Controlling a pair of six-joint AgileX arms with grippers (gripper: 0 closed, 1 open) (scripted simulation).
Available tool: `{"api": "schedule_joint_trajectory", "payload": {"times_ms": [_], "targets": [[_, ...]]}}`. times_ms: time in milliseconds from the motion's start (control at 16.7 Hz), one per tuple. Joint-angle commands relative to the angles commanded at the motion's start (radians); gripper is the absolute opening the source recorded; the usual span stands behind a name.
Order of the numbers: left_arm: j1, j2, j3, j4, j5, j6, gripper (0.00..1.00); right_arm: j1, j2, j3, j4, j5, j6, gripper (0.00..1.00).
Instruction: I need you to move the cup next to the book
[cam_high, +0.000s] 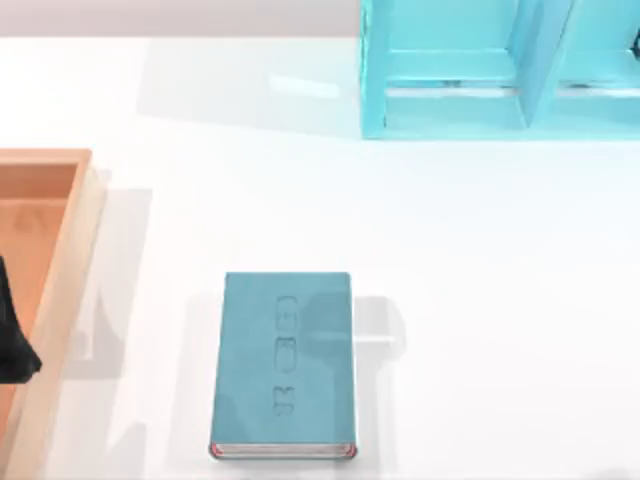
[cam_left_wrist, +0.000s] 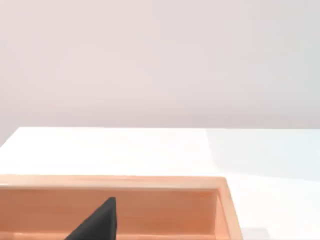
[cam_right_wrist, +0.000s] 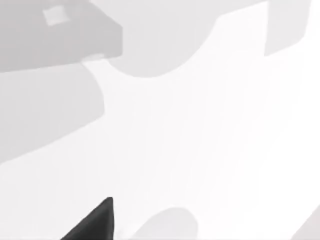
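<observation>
Task barely begun: the book (cam_high: 286, 365) lies alone, and my left gripper (cam_high: 12, 340), over the wooden tray (cam_high: 62, 290), has a grip state I cannot tell.

Cut off by the top view's left edge: the wooden tray (cam_high: 60, 260) and the dark tip of the left gripper (cam_high: 12, 340), fingers out of frame, grip impossible to judge. Cropped at the top edge: the light-blue shelf unit (cam_high: 450, 110). Likewise cropped in its wrist view: the right gripper (cam_right_wrist: 95, 222), one dark finger tip visible.
</observation>
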Motion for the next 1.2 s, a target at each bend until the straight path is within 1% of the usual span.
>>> {"api": "schedule_joint_trajectory", "payload": {"times_ms": [180,360,480,660,900,1080,1200], "targets": [[0.000,0.000,0.000,0.000,0.000,0.000,1.00,-0.133,0.172,0.103,-0.170,0.031,-0.315,1.00],[0.000,0.000,0.000,0.000,0.000,0.000,1.00,-0.271,0.319,0.222,-0.320,0.035,-0.596,1.00],[0.000,0.000,0.000,0.000,0.000,0.000,1.00,-0.361,0.399,0.307,-0.403,0.020,-0.759,1.00],[0.000,0.000,0.000,0.000,0.000,0.000,1.00,-0.487,0.490,0.432,-0.501,-0.027,-0.964,1.00],[0.000,0.000,0.000,0.000,0.000,0.000,1.00,-0.614,0.557,0.567,-0.580,-0.114,-1.152,1.00],[0.000,0.000,0.000,0.000,0.000,0.000,1.00,-0.663,0.576,0.622,-0.605,-0.161,-1.217,1.00],[0.000,0.000,0.000,0.000,0.000,0.000,1.00,-0.670,0.578,0.629,-0.608,-0.167,-1.225,1.00]]}}
